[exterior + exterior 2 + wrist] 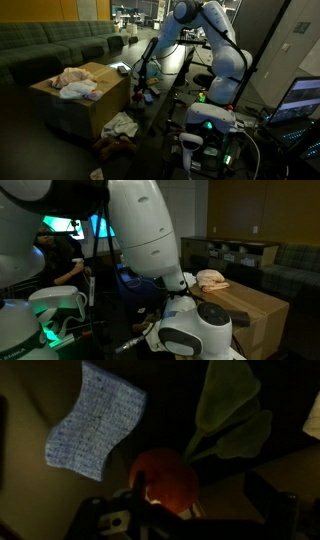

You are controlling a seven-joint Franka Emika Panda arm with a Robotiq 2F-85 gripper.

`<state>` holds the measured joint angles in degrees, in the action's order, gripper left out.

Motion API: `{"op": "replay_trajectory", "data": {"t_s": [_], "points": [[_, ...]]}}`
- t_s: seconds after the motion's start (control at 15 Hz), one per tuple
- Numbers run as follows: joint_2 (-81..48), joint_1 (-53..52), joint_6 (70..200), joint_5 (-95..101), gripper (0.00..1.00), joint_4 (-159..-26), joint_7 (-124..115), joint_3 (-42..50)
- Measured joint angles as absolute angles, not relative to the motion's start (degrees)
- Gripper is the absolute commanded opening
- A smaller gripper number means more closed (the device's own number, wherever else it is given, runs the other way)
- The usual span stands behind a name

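Wrist view, dim light. A toy vegetable (pixel 165 478) lies on a dark surface directly below the camera, with a blue sponge (pixel 95 420) near it on one side. The gripper (pixel 146 73) hangs low beside a cardboard box (pixel 80 98), its jaws spread wide and clamped on nothing; the dark shapes at either lower corner of the wrist view appear to be its two sides, with the toy between them.

Appearance: a round, orange-red body, glossy where the light catches it, with two broad green leaves (pixel 228 410) fanning away from its top. Whether it is plush or plastic cannot be told.

Handling, as a judgement: probably light and not fragile. The round body may roll or slip from a shallow pinch. The leaves look thin and floppy, a poor hold. The firmest hold is likely across the widest part of the body.

A pile of cloths (pixel 75 82) lies on the box.
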<state>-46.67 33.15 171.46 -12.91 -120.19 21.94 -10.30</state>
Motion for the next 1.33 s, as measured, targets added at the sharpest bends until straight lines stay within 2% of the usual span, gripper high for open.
{"op": "replay_trajectory", "data": {"t_s": [0.67,1.33], "points": [[-50.06,46.16,173.08,-6.72,1.0,-120.68,24.4,-19.91],[-54.53,51.79,177.42,-0.32,1.0,-120.29,24.61,-22.59]]}}
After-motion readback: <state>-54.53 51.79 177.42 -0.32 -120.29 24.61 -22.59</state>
